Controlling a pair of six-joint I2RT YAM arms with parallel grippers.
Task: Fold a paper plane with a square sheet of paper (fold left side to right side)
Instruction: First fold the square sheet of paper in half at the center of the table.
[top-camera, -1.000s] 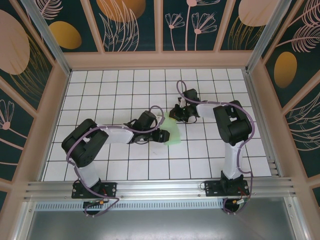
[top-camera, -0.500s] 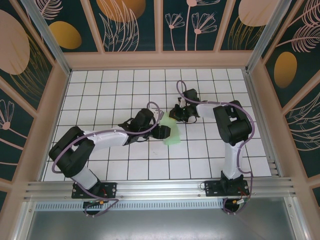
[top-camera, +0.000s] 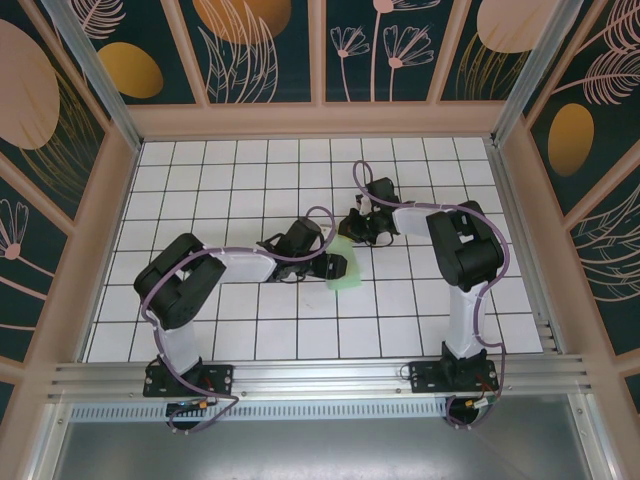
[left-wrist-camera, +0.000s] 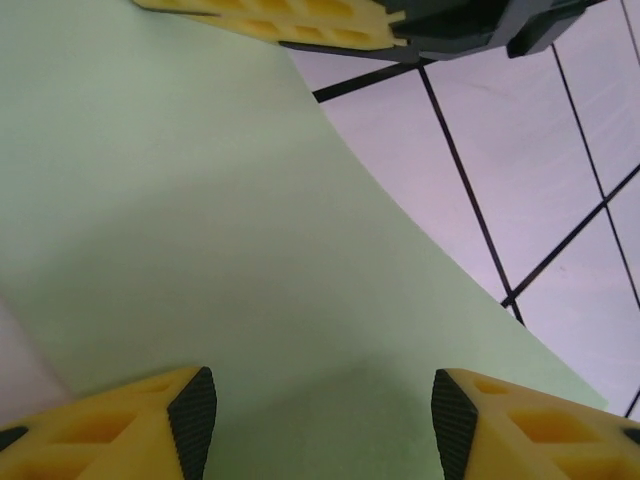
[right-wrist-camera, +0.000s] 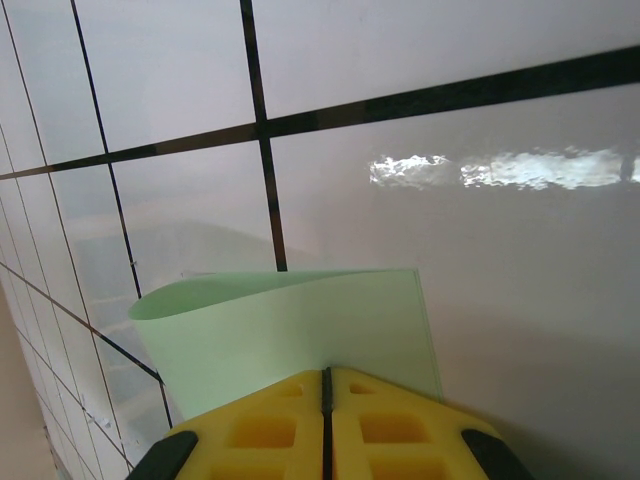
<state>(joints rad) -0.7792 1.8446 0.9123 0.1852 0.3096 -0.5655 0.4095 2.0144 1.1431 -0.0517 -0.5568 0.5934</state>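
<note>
A: Paper, where?

B: The sheet of paper (top-camera: 348, 274) is mid tabletop (top-camera: 230, 170), a bit right of center, between the two hands. It's pale green and not lying flat. One part bends up off the tiles.

A: Right hand?

B: The right hand (top-camera: 351, 232) is at the sheet's far edge. In the wrist view its yellow fingers (right-wrist-camera: 262, 428) are pressed together with no gap. The paper passes under their tips and curls over in a loop above the tiles. So it's pressed down on the sheet.

A: Left hand?

B: The left hand (top-camera: 337, 266) reaches in from the left, at the sheet's left side. In its wrist view the fingers (left-wrist-camera: 180, 420) stand well apart, black pads facing each other. The paper is spread below and ahead of the gap, and nothing is clamped. Can't tell if the tips touch the paper.

A: Anything else?

B: The right hand's yellow fingers show at the top of the left wrist view, on the paper's far edge. Bare tiles with dark lines lie to the right of the sheet.
</note>
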